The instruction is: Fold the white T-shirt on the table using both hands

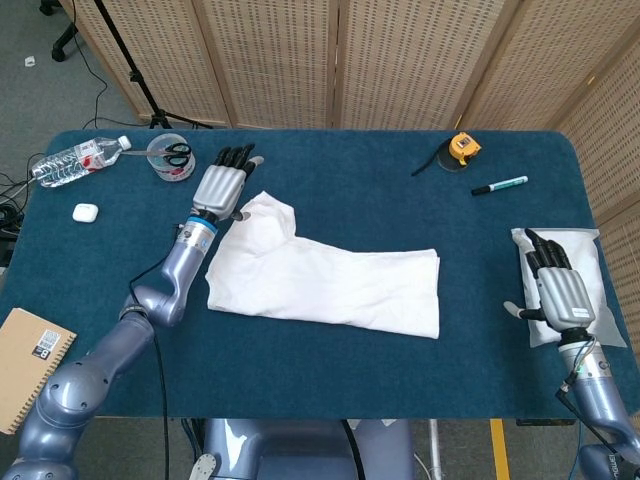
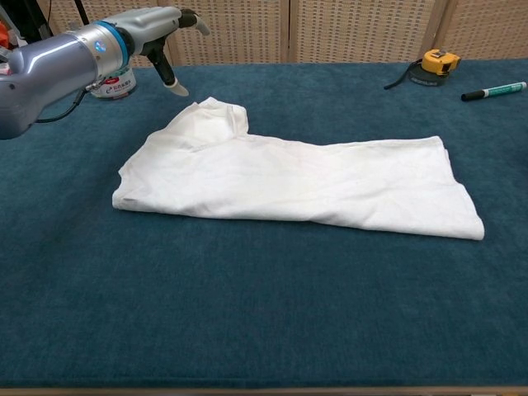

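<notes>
The white T-shirt (image 1: 320,272) (image 2: 297,181) lies half-folded across the middle of the blue table, one sleeve (image 1: 268,215) spread flat at its far left corner. My left hand (image 1: 221,184) (image 2: 157,33) hovers just above and behind that sleeve, fingers apart, holding nothing. Far off at the table's right edge, my right hand (image 1: 558,288) hovers open above a clear plastic bag (image 1: 590,262). The chest view does not show the right hand.
At the back left are a water bottle (image 1: 75,160), a clear tub with scissors (image 1: 170,156) and a white earbud case (image 1: 85,212). A notebook (image 1: 30,352) sits at the front left. A yellow tape measure (image 1: 461,148) (image 2: 434,62) and a marker (image 1: 500,185) (image 2: 493,91) lie back right.
</notes>
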You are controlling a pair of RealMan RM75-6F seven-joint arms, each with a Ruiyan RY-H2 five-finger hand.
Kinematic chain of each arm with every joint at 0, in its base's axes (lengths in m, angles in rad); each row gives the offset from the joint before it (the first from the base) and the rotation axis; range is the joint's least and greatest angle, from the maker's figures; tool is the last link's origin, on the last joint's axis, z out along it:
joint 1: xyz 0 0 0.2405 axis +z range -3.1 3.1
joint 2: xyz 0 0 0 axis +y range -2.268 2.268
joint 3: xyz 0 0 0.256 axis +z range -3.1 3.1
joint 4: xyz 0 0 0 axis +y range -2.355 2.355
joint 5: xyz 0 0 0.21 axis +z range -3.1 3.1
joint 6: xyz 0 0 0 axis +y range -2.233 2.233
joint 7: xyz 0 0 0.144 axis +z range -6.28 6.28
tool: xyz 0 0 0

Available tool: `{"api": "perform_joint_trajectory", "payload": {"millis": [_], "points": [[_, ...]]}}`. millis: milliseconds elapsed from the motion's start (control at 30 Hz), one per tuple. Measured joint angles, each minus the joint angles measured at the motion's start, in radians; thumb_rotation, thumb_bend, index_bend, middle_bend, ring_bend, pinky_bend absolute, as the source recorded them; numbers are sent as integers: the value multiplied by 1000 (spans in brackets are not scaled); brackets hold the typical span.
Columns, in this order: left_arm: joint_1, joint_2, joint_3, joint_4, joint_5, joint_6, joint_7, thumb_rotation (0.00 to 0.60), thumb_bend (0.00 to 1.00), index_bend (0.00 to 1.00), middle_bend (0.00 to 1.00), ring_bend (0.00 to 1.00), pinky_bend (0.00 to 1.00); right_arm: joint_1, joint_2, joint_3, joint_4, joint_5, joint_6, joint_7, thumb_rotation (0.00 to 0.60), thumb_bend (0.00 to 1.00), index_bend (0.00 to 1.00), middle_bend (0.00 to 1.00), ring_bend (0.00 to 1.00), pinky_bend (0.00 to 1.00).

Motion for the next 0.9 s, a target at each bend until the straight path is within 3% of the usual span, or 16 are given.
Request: {"api": "perform_joint_trajectory", "payload": {"millis": [133,367,467,667,900], "points": [[57,99,56,-147,62,48,-42,600,151,1,0,0,0,-2,2,1,-5,-4,3,-1,600,131,0,0,0,0],[180,331,171,-461,173,148,-81,600,251,180,0,0,0,-3,2,1,-11,-8,4,-6,600,131,0,0,0,0],[225,402,228,-545,222,170,-75,600,274,221,0,0,0,-3,2,-1,-14,-11,3,-9,600,131,0,0,0,0],[256,396,270,-535,256,173,-38,600,289,256,0,0,0,-4,2,-3,-18,-13,1,-17,600,131,0,0,0,0],[272,298,290,-371,296,205,-60,600,298,288,0,0,0,-4,2,-1,-12,-12,-1,-13,600,131,0,0,0,0]]}}
